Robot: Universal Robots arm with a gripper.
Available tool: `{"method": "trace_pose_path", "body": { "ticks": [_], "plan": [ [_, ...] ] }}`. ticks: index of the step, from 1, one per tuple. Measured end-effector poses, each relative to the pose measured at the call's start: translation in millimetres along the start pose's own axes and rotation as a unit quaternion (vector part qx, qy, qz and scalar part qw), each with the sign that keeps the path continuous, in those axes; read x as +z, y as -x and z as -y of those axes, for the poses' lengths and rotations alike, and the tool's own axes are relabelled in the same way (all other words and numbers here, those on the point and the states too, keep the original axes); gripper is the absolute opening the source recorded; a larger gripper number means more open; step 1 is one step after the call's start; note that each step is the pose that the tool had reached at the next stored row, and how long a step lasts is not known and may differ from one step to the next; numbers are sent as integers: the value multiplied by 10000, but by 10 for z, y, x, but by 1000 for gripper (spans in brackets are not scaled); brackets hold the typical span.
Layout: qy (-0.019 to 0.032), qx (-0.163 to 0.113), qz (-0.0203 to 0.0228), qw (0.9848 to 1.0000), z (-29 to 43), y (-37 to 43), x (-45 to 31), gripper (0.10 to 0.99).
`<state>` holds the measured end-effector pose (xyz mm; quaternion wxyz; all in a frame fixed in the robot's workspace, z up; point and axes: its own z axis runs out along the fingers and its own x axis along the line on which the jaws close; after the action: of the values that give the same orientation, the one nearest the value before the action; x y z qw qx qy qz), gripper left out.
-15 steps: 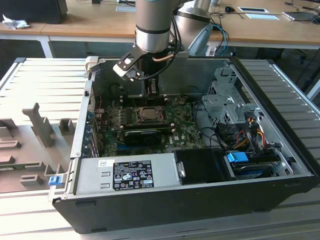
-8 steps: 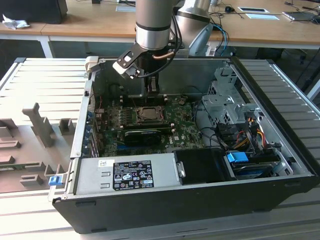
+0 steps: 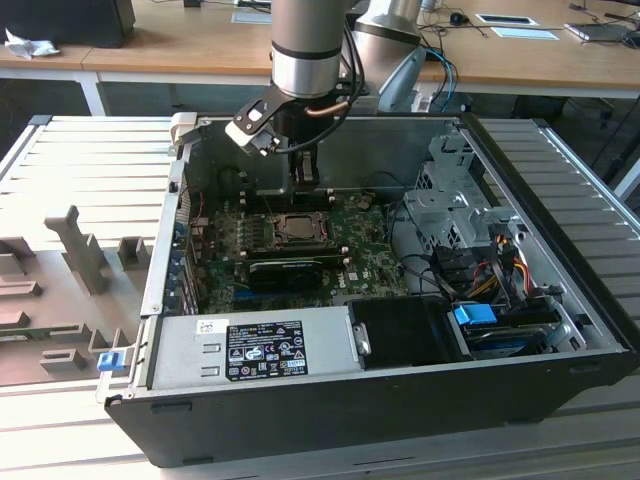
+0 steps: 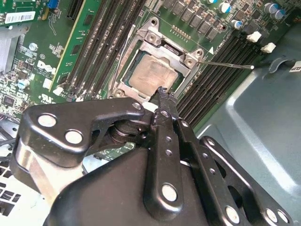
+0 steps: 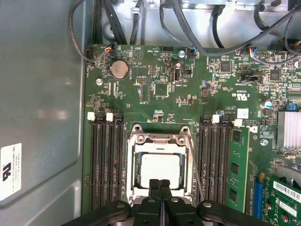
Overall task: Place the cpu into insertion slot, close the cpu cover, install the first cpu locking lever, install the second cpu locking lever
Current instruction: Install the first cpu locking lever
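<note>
The arm reaches down into the open computer case (image 3: 400, 400) lying on the ribbed worktop (image 3: 80, 160). Its fingers (image 5: 154, 187) are pressed together with nothing between them, their tips at the edge of the cpu cover (image 5: 157, 137). The cover lies flat over the insertion slot (image 5: 137, 172). The cpu (image 5: 160, 167) sits in the slot, its pale face showing through the cover's window, its near edge hidden behind the fingers. In the second wrist view one thin locking lever (image 4: 225, 64) sticks out sideways, unlatched. Whether the tips actually touch the cover, I cannot tell.
</note>
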<state>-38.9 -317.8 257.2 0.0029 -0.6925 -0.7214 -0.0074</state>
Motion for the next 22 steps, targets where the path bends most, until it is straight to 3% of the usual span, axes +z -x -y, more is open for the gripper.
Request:
{"method": "trace_pose_path", "body": {
  "ticks": [22],
  "plan": [
    [0, 0, 0, 10000, 0, -1, -51, 106]
  ]
}}
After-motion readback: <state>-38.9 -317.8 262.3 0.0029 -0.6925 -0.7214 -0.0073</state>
